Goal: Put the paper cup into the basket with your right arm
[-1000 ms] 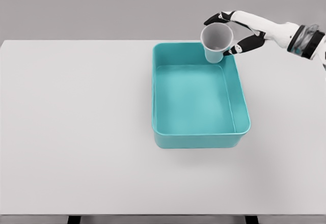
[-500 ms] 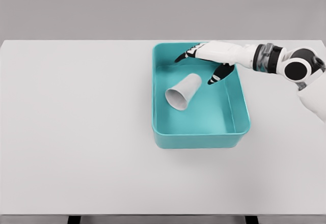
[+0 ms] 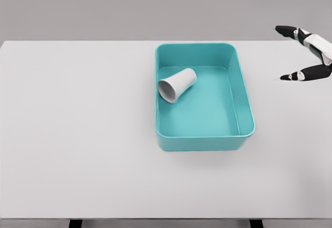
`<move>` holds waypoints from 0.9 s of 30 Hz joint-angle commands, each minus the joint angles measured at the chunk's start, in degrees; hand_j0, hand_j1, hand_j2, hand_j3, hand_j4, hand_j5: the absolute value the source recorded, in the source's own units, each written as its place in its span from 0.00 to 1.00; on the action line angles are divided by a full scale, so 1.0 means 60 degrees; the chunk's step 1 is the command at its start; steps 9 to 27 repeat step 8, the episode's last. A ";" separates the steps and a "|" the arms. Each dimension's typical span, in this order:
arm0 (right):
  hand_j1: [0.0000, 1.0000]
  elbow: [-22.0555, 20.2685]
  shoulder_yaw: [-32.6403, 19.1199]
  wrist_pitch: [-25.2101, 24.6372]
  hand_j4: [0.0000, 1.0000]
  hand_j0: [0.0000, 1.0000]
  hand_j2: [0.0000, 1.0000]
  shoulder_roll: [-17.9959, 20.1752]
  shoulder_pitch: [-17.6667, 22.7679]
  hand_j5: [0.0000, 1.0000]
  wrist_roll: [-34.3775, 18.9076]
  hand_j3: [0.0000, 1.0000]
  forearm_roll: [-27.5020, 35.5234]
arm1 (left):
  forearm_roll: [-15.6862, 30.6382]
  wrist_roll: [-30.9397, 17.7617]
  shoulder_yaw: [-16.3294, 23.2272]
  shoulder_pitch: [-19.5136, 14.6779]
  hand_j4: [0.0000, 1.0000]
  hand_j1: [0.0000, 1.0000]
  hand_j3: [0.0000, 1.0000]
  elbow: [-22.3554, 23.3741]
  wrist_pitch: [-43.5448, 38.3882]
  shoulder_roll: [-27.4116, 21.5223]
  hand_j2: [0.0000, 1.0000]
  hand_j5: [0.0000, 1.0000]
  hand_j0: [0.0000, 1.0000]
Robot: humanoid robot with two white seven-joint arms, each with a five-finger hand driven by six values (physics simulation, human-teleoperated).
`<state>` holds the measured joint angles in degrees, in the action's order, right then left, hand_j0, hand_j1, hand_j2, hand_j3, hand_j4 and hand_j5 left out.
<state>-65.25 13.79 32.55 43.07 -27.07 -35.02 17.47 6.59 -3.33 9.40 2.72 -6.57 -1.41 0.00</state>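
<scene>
Paper cup [image 3: 177,84] lies on its side inside the teal basket [image 3: 244,127], mouth turned toward the left wall, resting against it in the far-left part. Basket sits on the white worktop [image 3: 78,134]. Right hand [image 3: 311,52] at the right edge, well apart from the basket, fingers [image 3: 286,30] spread, holding nothing.

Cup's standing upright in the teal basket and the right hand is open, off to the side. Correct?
Not quite. In the head view the cup lies on its side in the basket, against the left wall. The right hand is open, off to the side.
</scene>
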 commanded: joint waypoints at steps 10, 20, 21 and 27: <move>1.00 0.0255 -0.0204 0.0054 1.00 1.00 1.00 0.0219 -0.0102 1.00 0.0003 1.00 0.0076 | 0.0000 -0.0002 0.0001 0.0000 1.00 1.00 1.00 0.0011 0.0001 -0.0001 1.00 1.00 1.00; 1.00 0.0255 -0.0204 0.0054 1.00 1.00 1.00 0.0219 -0.0102 1.00 0.0003 1.00 0.0076 | 0.0000 -0.0002 0.0001 0.0000 1.00 1.00 1.00 0.0011 0.0001 -0.0001 1.00 1.00 1.00; 1.00 0.0255 -0.0204 0.0054 1.00 1.00 1.00 0.0219 -0.0102 1.00 0.0003 1.00 0.0076 | 0.0000 -0.0002 0.0001 0.0000 1.00 1.00 1.00 0.0011 0.0001 -0.0001 1.00 1.00 1.00; 1.00 0.0255 -0.0204 0.0054 1.00 1.00 1.00 0.0219 -0.0102 1.00 0.0003 1.00 0.0076 | 0.0000 -0.0002 0.0001 0.0000 1.00 1.00 1.00 0.0011 0.0001 -0.0001 1.00 1.00 1.00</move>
